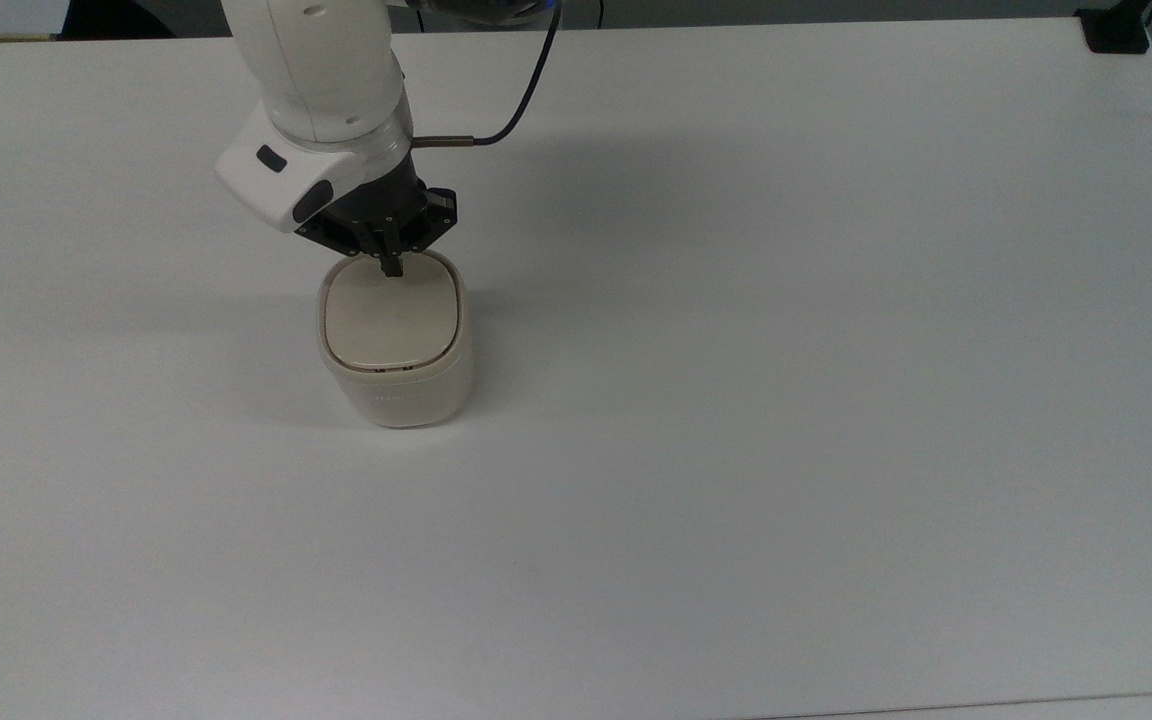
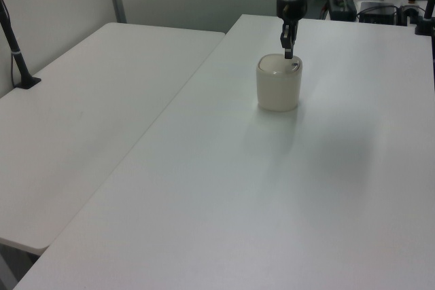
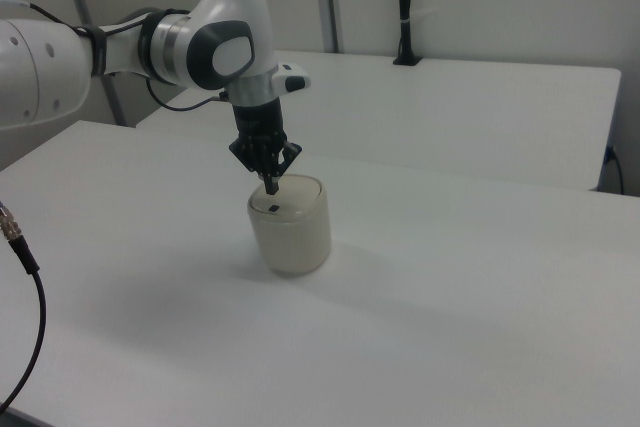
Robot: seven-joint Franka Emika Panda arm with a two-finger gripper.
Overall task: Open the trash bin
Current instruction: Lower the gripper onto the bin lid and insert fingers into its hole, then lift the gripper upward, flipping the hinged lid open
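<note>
We see the black two-finger gripper (image 1: pixel 392 268) (image 2: pixel 288 52) (image 3: pixel 272 187) with fingers pressed together, empty, pointing down just above the black latch button (image 3: pixel 274 208) on the small cream-beige plastic trash bin (image 1: pixel 394 340) (image 2: pixel 279 85) (image 3: pixel 291 225), lid closed, standing alone on the bare white table (image 1: pixel 786 350).

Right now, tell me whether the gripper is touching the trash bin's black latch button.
Apart. In the right view the gripper tips hang above the trash bin, with pale lid showing between them and the black latch button.
</note>
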